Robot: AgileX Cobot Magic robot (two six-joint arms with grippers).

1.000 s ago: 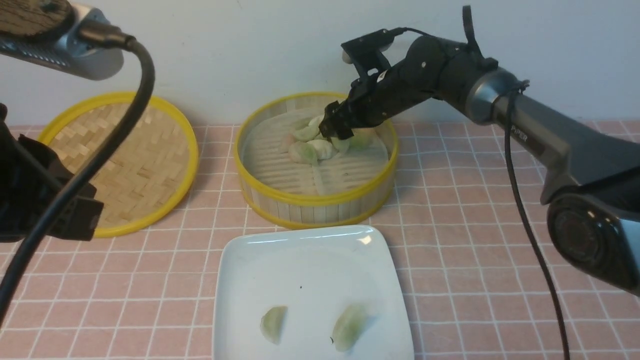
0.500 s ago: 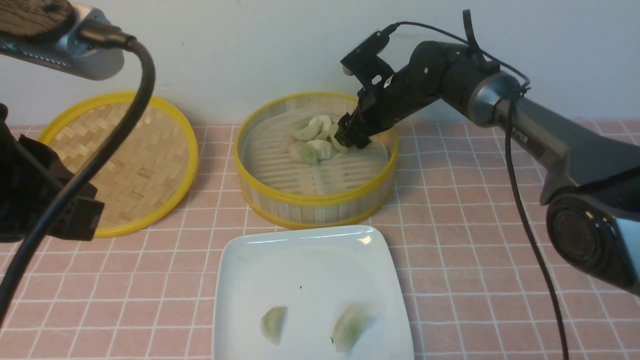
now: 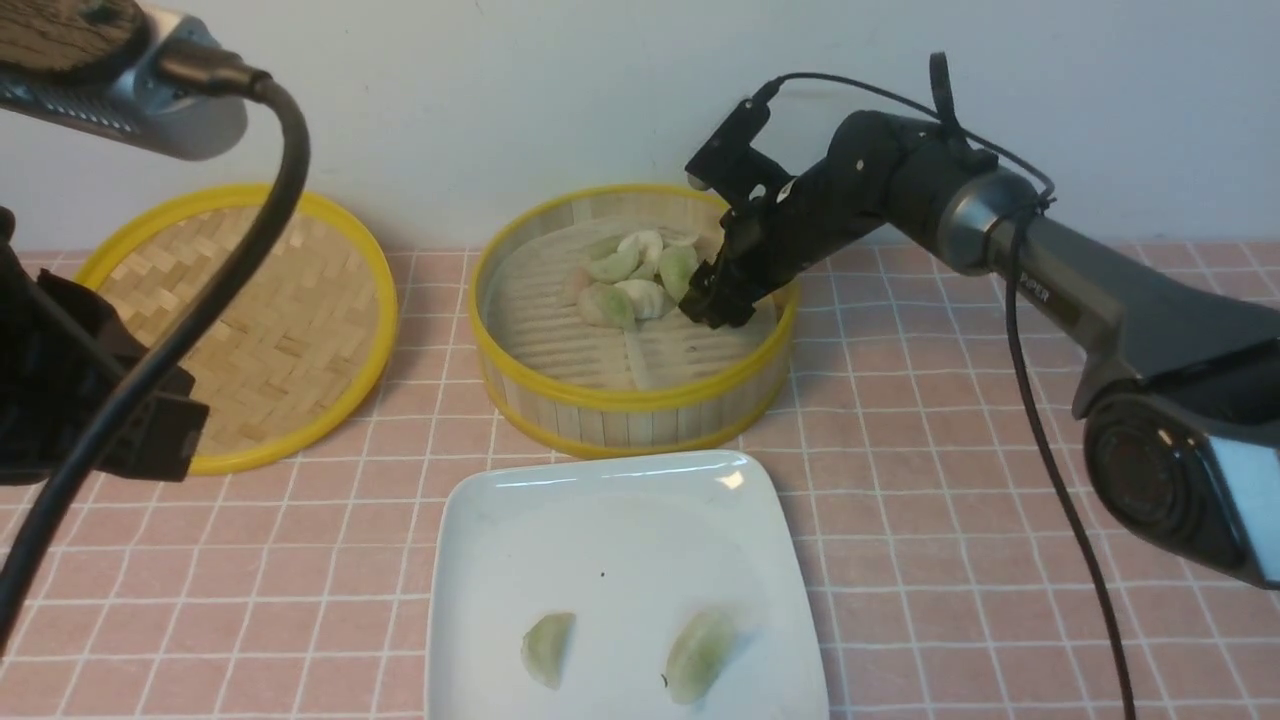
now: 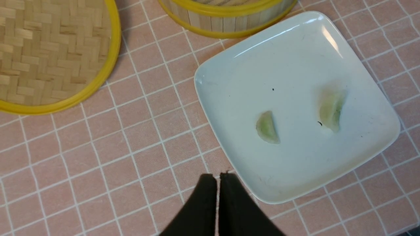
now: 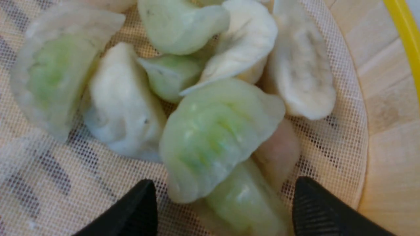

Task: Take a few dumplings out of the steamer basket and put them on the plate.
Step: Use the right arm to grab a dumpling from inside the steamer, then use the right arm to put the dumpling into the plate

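Note:
The steamer basket (image 3: 630,400) stands at the back centre and holds a pile of several pale green and whitish dumplings (image 3: 630,280). My right gripper (image 3: 715,305) is down inside it at the pile's right side, open. In the right wrist view the gripper (image 5: 224,183) has its fingers wide apart on either side of a green dumpling (image 5: 242,203) on the mesh liner, not touching it. The white plate (image 3: 620,520) in front holds two dumplings (image 3: 548,648) (image 3: 697,655). My left gripper (image 4: 217,175) is shut and empty, above the tiles beside the plate (image 4: 288,59).
The shallow woven steamer lid (image 3: 250,320) lies at the back left, and shows in the left wrist view too (image 4: 49,49). The pink tiled tabletop ends at a pale wall behind the basket. The basket's wall (image 5: 387,98) is close beside my right gripper.
My right gripper has moved right and a little nearer inside the basket, from over the pile to its right side. The left arm and the plate's dumplings have not moved.

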